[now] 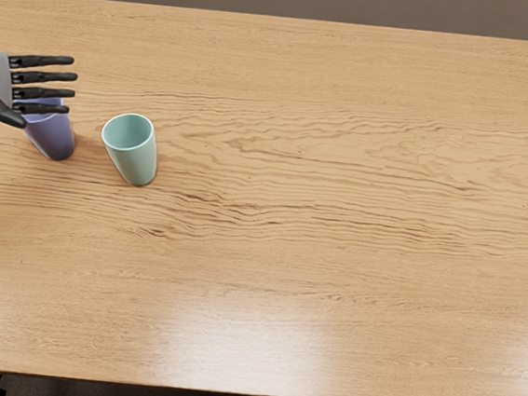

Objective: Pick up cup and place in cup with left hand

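Head view, from where I stand: the left hand (2, 81) reaches in at the far left, its fingers stretched out straight and spread slightly apart, gripping nothing. They pass over the rim of the purple cup (57, 138), hiding part of it; I can't tell whether they touch it. Just to the right of that cup, the mint-green cup (136, 156) stands upright on the wood-grained table (336, 224), its open mouth facing up, apart from the hand.
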Controlling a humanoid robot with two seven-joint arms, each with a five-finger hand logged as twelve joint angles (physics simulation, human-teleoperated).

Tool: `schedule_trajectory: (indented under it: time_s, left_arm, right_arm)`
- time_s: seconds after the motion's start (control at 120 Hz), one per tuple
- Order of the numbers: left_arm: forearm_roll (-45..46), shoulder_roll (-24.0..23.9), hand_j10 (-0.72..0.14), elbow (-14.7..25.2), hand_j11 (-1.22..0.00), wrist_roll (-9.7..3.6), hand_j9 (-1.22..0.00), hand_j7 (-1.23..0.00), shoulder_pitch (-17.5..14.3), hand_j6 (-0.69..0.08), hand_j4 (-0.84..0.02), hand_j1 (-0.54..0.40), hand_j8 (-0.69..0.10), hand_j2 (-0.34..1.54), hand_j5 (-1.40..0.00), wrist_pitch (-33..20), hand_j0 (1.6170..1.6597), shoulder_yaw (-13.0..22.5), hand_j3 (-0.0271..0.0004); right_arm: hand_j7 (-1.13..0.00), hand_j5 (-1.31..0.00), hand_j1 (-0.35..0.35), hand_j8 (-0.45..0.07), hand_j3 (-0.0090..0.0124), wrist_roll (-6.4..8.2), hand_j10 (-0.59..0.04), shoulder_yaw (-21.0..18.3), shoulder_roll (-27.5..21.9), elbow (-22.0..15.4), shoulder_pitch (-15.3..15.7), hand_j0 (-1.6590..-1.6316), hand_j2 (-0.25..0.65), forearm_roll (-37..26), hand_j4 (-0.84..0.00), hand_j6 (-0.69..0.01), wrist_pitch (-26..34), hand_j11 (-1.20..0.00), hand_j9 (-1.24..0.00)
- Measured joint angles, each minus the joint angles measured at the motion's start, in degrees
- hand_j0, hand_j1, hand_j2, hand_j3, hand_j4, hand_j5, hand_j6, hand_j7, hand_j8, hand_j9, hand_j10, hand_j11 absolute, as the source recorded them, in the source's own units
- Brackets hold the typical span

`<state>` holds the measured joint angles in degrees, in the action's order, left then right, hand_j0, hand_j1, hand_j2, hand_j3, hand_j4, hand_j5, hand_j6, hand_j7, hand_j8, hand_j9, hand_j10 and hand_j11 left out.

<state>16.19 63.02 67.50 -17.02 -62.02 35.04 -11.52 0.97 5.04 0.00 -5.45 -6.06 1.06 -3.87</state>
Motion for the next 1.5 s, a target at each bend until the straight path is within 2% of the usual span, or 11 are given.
schedule_trajectory:
  time_s: [0.167,0.217,0.283,0.333,0.475,0.583,0.708,0.775,0.883,1.133,1.5]
  left_arm:
    - [-0.7,-2.2,0.002,0.0,0.0,-0.99,0.0,0.0,-0.4,0.003,0.003,0.349,0.003,0.0,0.0,0.0,1.6581,0.0,0.0]
    - [-1.7,-3.4,0.002,0.0,0.0,-3.22,0.0,0.0,-0.8,0.004,0.003,0.349,0.003,0.0,0.0,0.0,1.6581,-0.1,0.0]
    - [-4.2,-4.4,0.002,0.1,0.0,-8.13,0.0,0.0,-5.3,0.003,0.003,0.349,0.003,0.0,0.0,0.0,1.6581,-0.2,0.0]
    - [-8.4,-4.4,0.002,0.3,0.0,-10.54,0.0,0.0,-9.1,0.003,0.002,0.349,0.003,0.0,0.0,0.0,1.6581,-0.2,0.0]
    - [-22.8,-4.8,0.0,4.9,0.0,-14.6,0.0,0.0,-14.8,0.001,0.001,0.349,0.001,0.0,0.0,0.0,1.6581,-0.2,0.0]
    - [-33.9,-10.2,-0.001,10.2,0.0,-16.78,0.0,0.0,-16.8,-0.001,-0.001,0.349,-0.001,0.0,0.0,-4.0,1.6581,-0.2,0.0]
    - [-45.3,-15.8,-0.002,12.4,0.0,-17.62,0.0,0.0,-16.9,-0.003,-0.002,0.349,-0.003,0.0,0.0,-17.4,1.6581,0.0,0.0]
    - [-50.7,-20.8,-0.002,12.8,0.0,-17.79,0.0,0.0,-15.0,-0.003,-0.002,0.349,-0.003,0.0,0.0,-23.8,1.6581,0.2,0.0]
    - [-57.2,-22.5,-0.003,13.1,0.0,-17.92,0.0,0.0,-13.5,-0.004,-0.003,0.349,-0.004,0.0,0.0,-29.5,1.658,0.6,0.0]
    - [-65.6,-23.8,-0.003,12.9,0.0,-17.98,0.0,0.0,-9.1,-0.005,-0.004,0.349,-0.005,0.0,0.0,-32.2,1.658,0.9,0.0]
    - [-66.9,-27.7,-0.016,8.4,-0.02,-17.98,-0.02,-0.02,-8.9,-0.018,-0.017,0.334,-0.018,0.0,-0.02,-32.3,1.658,2.1,0.0]
  right_arm:
    - [0.0,0.0,-0.349,0.0,0.0,0.0,0.0,0.0,0.0,0.0,0.0,-1.6581,0.0,0.1,0.0,0.0,0.0,0.0,0.0]
    - [0.0,0.0,-0.349,0.0,0.0,0.0,0.0,0.0,0.0,0.0,0.0,-1.6581,0.0,0.1,0.0,0.0,0.0,0.0,0.0]
    - [0.0,0.0,-0.349,0.0,0.0,0.0,0.0,0.0,0.0,0.0,0.0,-1.6581,0.0,0.1,0.0,0.0,0.0,0.0,0.0]
    - [0.0,0.0,-0.349,0.0,0.0,0.0,0.0,0.0,0.0,0.0,0.0,-1.6581,0.0,0.1,0.0,0.0,0.0,0.0,0.0]
    - [0.0,0.0,-0.349,0.0,0.0,0.0,0.0,0.0,0.0,0.0,0.0,-1.6581,0.0,0.1,0.0,0.0,0.0,0.0,0.0]
    - [0.0,0.0,-0.349,0.0,0.0,0.0,0.0,0.0,0.0,0.0,0.0,-1.6581,0.0,0.1,-0.001,-0.001,0.0,0.0,0.0]
    - [0.0,0.0,-0.349,0.0,0.0,0.0,0.0,0.0,0.0,0.0,0.0,-1.6581,0.0,0.1,0.0,0.0,0.0,0.0,0.0]
    - [0.0,0.0,-0.349,0.0,0.0,0.0,0.0,0.0,0.0,0.0,0.0,-1.6581,0.0,0.1,0.0,0.0,0.0,0.0,0.0]
    - [0.0,0.0,-0.349,0.0,0.0,0.0,0.0,0.0,0.0,0.0,0.0,-1.6581,0.0,0.1,0.0,0.0,0.0,0.0,0.0]
    - [0.0,0.0,-0.349,0.0,0.0,0.0,0.0,0.0,0.0,0.0,0.0,-1.6581,0.0,0.1,0.0,0.0,0.0,0.0,0.0]
    - [0.0,0.0,-0.349,0.0,0.0,0.0,0.0,0.0,0.0,0.0,0.0,-1.6581,0.0,0.1,0.0,-0.001,0.0,0.0,0.0]
